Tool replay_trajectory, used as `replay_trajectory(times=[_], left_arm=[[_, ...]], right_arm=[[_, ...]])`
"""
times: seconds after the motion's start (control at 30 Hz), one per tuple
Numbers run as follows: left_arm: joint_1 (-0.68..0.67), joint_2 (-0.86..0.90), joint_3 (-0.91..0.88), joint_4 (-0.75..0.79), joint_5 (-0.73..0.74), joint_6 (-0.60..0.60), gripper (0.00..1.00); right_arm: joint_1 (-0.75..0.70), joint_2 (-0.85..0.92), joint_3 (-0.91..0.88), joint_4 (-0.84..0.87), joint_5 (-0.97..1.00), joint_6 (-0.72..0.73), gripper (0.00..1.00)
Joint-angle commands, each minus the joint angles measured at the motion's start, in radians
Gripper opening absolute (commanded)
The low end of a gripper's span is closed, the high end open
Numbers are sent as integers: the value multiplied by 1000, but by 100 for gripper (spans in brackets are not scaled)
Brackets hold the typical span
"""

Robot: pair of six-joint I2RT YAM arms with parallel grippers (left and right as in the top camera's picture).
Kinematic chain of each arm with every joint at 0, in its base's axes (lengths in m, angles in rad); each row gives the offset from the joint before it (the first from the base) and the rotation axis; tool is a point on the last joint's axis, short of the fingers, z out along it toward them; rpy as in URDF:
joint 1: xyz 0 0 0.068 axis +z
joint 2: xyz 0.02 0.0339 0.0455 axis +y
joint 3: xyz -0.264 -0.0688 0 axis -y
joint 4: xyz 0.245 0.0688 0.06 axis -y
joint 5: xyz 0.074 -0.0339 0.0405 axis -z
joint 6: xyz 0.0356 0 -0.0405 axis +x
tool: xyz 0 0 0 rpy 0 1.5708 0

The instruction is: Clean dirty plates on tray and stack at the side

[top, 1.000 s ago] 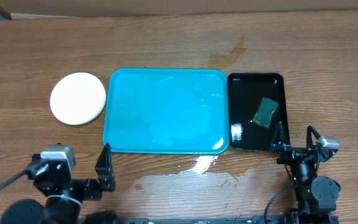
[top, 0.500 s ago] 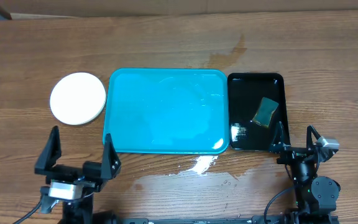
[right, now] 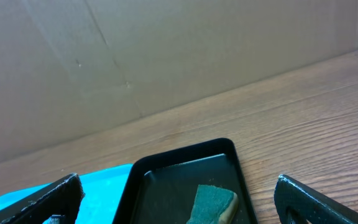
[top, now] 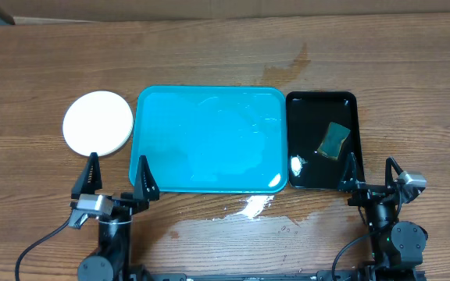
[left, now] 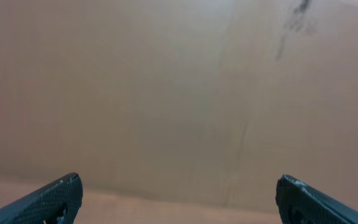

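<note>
A brown wooden table [top: 209, 47] carries everything, and a cardboard wall [left: 166, 93] stands behind it.

The overhead view gives me the whole layout. The turquoise tray [top: 141, 140] lies in the middle with nothing on it, faint wet marks across its floor. The plates [top: 98, 123] sit stacked on the table just left of it, clear of its rim. A black tray [top: 307, 117] lies just to its right and holds a sponge [top: 334, 140]. A wet patch [top: 244, 209] shines on the wood by the turquoise tray's near edge.

My left wrist camera shows none of this, only the cardboard wall, a thin strip of table and my finger ends in the lower corners. My right wrist camera catches the black tray, the sponge and one corner of the turquoise tray.

I count one turquoise tray, one black tray, one sponge and two tools. The stack shows one clean white top with a second rim peeking out at its lower right. I cannot count deeper than that.

My left tool [top: 116, 176] is spread wide and holds nothing. A second ago it was higher at the table's near-left edge. Now it has come down near the tray's near-left corner, with one finger below the plates. My right tool [top: 372, 173] is also spread wide and empty. It has not moved from the black tray's near-right corner.
</note>
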Motion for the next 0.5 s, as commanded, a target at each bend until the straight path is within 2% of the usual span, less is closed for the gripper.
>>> replay_trajectory(times=[0.0, 0.23, 0.47], left_arm=[[-7, -13, -13, -101, -73, -28, 100], [-7, -13, -13, -439, -104, -49, 100], [-29, -12, -13, -442, -110, -49, 100]], right_arm=[[-3, -10, -10, 6, -5, 4, 100], [-3, -10, -10, 6, -5, 4, 100], [-3, -10, -10, 6, -5, 4, 100]])
